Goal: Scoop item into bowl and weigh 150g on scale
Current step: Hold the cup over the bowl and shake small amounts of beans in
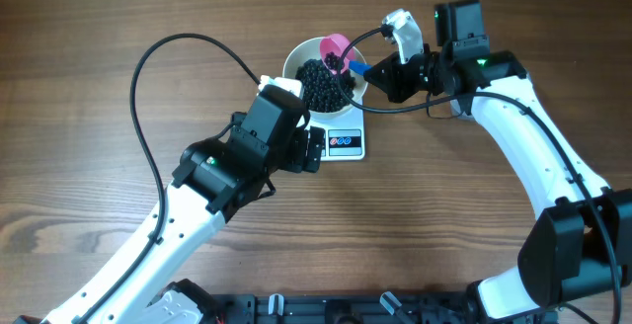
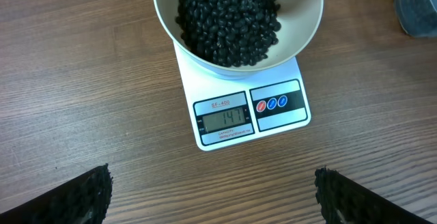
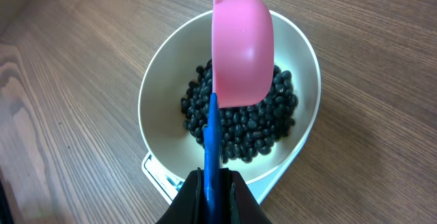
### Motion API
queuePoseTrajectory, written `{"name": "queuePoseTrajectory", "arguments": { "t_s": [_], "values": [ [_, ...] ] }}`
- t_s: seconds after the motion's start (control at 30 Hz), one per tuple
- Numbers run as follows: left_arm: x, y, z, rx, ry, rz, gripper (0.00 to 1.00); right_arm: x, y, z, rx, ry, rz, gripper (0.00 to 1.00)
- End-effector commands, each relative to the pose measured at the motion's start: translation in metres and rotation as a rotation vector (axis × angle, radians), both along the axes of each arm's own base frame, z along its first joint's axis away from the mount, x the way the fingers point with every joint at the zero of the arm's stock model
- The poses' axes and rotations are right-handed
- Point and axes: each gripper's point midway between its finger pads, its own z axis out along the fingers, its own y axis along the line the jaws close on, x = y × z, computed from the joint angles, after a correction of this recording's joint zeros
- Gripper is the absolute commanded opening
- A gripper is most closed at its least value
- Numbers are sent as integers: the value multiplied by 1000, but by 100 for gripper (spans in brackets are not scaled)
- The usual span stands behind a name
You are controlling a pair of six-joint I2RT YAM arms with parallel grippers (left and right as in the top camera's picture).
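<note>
The white bowl (image 1: 292, 63) stands on the scale (image 1: 346, 143) and holds a heap of the black item (image 1: 324, 82). My right gripper (image 3: 213, 193) is shut on the blue handle (image 3: 212, 142) of a pink scoop (image 3: 240, 53). The scoop hangs over the bowl (image 3: 164, 94) with its rounded back toward the wrist camera, so its contents are hidden. My left gripper (image 2: 213, 197) stands open above bare table just in front of the scale (image 2: 232, 87). The display (image 2: 224, 120) reads what looks like 147.
A black cable (image 1: 158, 67) loops over the table to the left of the bowl. Another cable (image 1: 395, 107) runs from the right arm past the scale's back right. A dark grey part (image 2: 416, 9) of the right arm shows right of the bowl.
</note>
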Motion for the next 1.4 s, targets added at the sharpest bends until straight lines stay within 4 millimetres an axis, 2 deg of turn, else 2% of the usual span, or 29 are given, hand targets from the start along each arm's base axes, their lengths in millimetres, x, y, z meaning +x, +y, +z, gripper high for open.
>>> {"name": "queuePoseTrajectory", "arguments": {
  "t_s": [0.0,0.07,0.13,0.23,0.3,0.4,0.47,0.5,0.57,0.6,0.67,0.77,0.83,1.37],
  "values": [
    [1,-4,5,-7,-11,-18,100,0,0,14,7,-32,-4,4],
    [1,-4,5,-7,-11,-18,100,0,0,13,5,-30,-2,4],
    [1,-4,5,-7,-11,-18,100,-6,5,16,16,-62,73,4],
    [1,-4,5,-7,-11,-18,100,2,-7,8,-48,-47,-14,4],
    [1,-4,5,-7,-11,-18,100,-4,2,14,-1,-58,52,4],
    [1,-4,5,-7,-11,-18,100,1,-6,8,-35,-36,-14,4],
    [1,-4,5,-7,-11,-18,100,-3,2,14,-3,-61,50,4],
    [1,-4,5,-7,-11,-18,100,1,-4,10,-29,-51,6,4],
    [1,-4,5,-7,-11,-18,100,-10,10,19,40,-71,114,4],
    [1,-4,5,-7,-11,-18,100,-8,9,19,31,-82,109,4],
    [1,-4,5,-7,-11,-18,100,3,-7,9,-44,-48,-15,4],
    [1,-4,5,-7,-11,-18,100,-5,6,17,27,-58,66,4],
    [1,-4,5,-7,-11,-18,100,2,-5,11,-24,-43,-10,4],
    [1,-4,5,-7,-11,-18,100,2,-5,10,-28,-43,-12,4]
  ]
}}
